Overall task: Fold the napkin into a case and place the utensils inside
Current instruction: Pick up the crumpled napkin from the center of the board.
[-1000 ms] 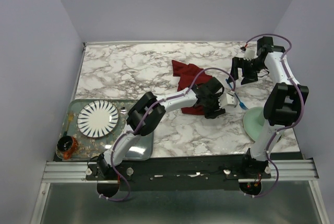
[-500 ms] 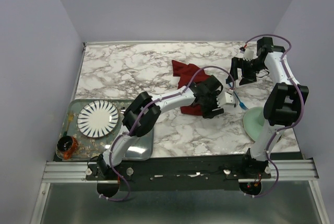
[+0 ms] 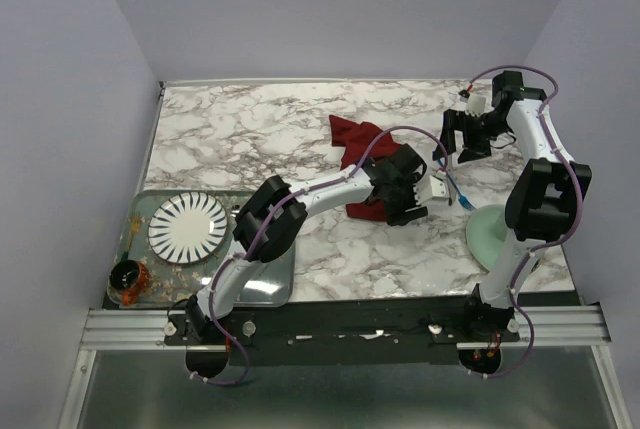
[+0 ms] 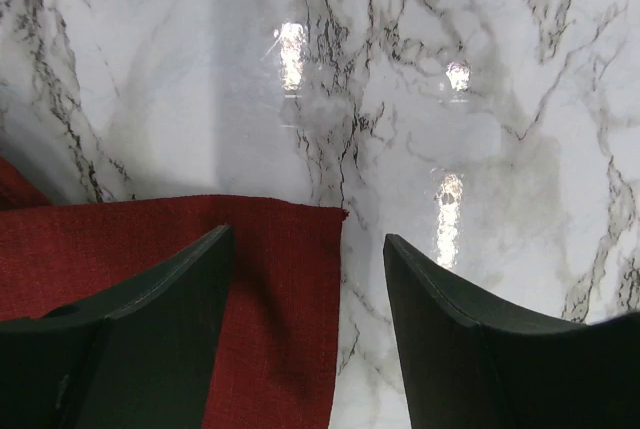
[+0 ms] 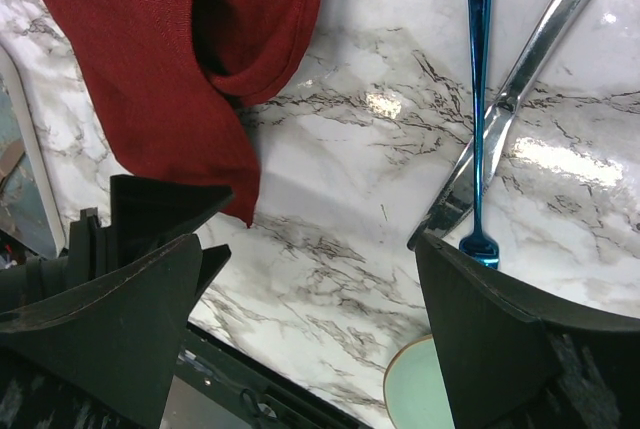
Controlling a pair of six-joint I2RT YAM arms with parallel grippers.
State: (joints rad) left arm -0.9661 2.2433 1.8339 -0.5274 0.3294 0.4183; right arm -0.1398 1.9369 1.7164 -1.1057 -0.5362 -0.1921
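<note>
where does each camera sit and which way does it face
Top external: above and behind the bases, facing down on the table; left arm, right arm whole.
Left wrist: behind the left gripper, facing down at a napkin corner; both fingers.
Right wrist: behind the right gripper, facing down at fork, silvery utensil; both fingers.
Shared: napkin in all three.

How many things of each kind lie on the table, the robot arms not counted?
Cloth: 1, the dark red napkin.
Utensils: at least 3, the blue utensil, the silvery utensil and a spoon on the tray.
Dishes: 2, the striped plate and the pale green dish.
Trays: 1, the grey tray.
Jars: 1, the small dark jar.
Total: at least 8.
</note>
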